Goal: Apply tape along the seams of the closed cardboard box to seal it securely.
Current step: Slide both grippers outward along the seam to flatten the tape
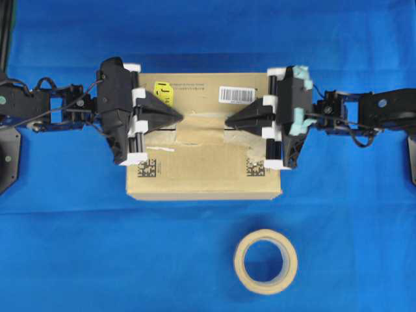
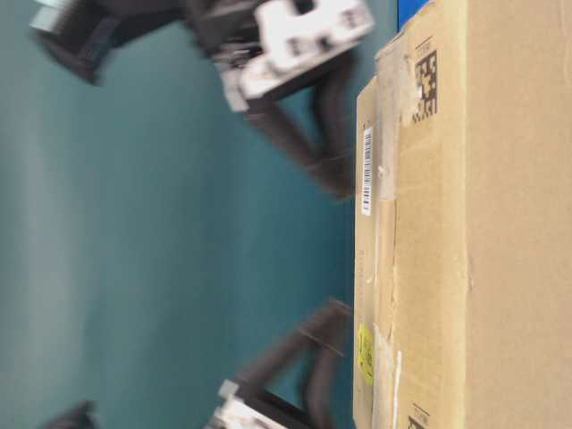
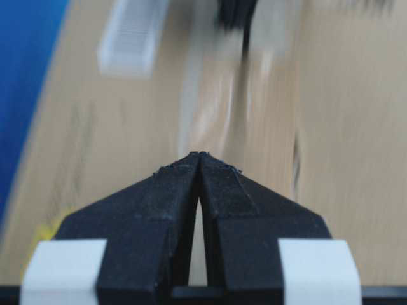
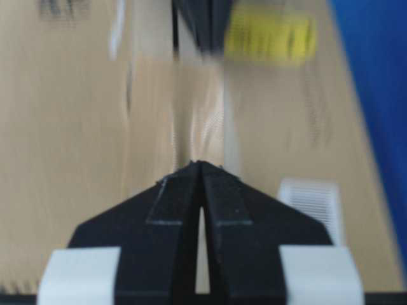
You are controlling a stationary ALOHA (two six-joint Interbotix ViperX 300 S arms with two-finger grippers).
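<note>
We have the cardboard box (image 1: 205, 136) in the middle of the blue bench (image 1: 97, 253), and a strip of tape (image 1: 201, 130) already lies across the middle of the seams (image 1: 168, 129), between our two tools. The tape is thin, light and limp; we judge it will wrinkle or lift if dragged, so it is best pressed flat from its middle outward, not pinched. The box looks stiff enough to take that pressure, though the flaps may give a little along the gap.

Our left tool (image 1: 181, 117) reaches in from the left end of the box, its fingers pressed together with nothing between them, the tip over the left edge of the tape. Our right tool (image 1: 227, 121) mirrors it from the right end, likewise pressed together and empty. Both arms stretch in roughly level, tips facing each other along the seam. The tape roll (image 1: 266, 261) lies on the bench in front of the box, well apart.
</note>
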